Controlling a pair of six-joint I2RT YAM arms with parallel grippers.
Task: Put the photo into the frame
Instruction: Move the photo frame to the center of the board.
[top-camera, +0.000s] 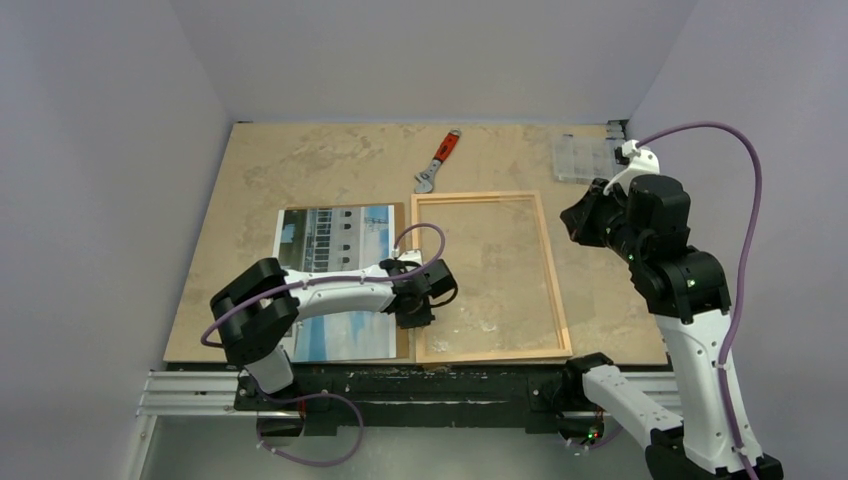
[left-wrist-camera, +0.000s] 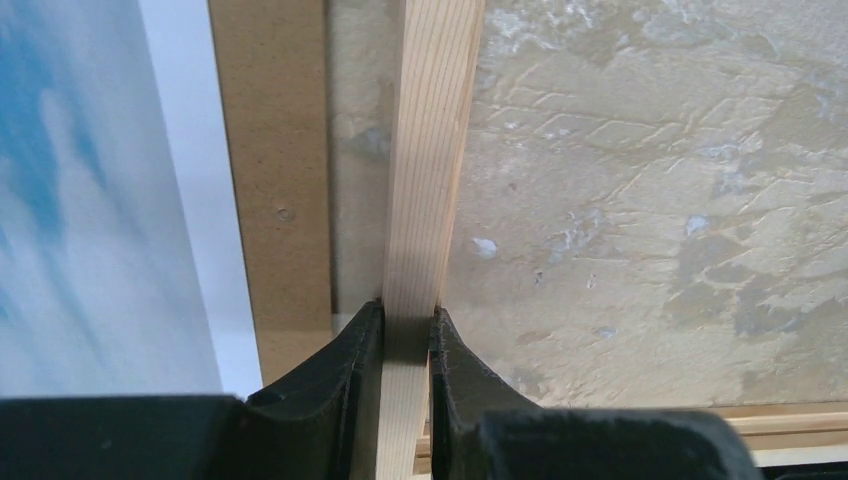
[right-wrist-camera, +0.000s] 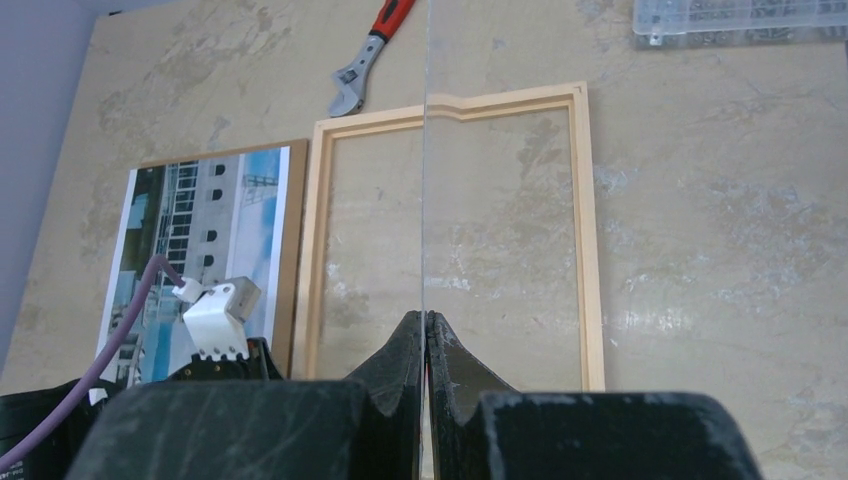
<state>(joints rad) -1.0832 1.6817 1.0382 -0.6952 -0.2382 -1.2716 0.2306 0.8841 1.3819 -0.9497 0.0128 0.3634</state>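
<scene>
Your photo (top-camera: 330, 235), a glossy print of a white multi-deck building under blue sky, lies face up on a brown backing board (left-wrist-camera: 275, 150) on the table (top-camera: 300, 160), just left of the light-wood frame (top-camera: 478, 195). Your left gripper (left-wrist-camera: 408, 322) is clamped on the frame's left strip. Your right gripper (right-wrist-camera: 426, 322) pinches a thin clear pane (right-wrist-camera: 425, 180), seen edge-on.

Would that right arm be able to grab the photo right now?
Probably not yet. The right gripper is shut on what looks like a clear pane, and the photo lies beyond the frame, partly under the left arm.
</scene>
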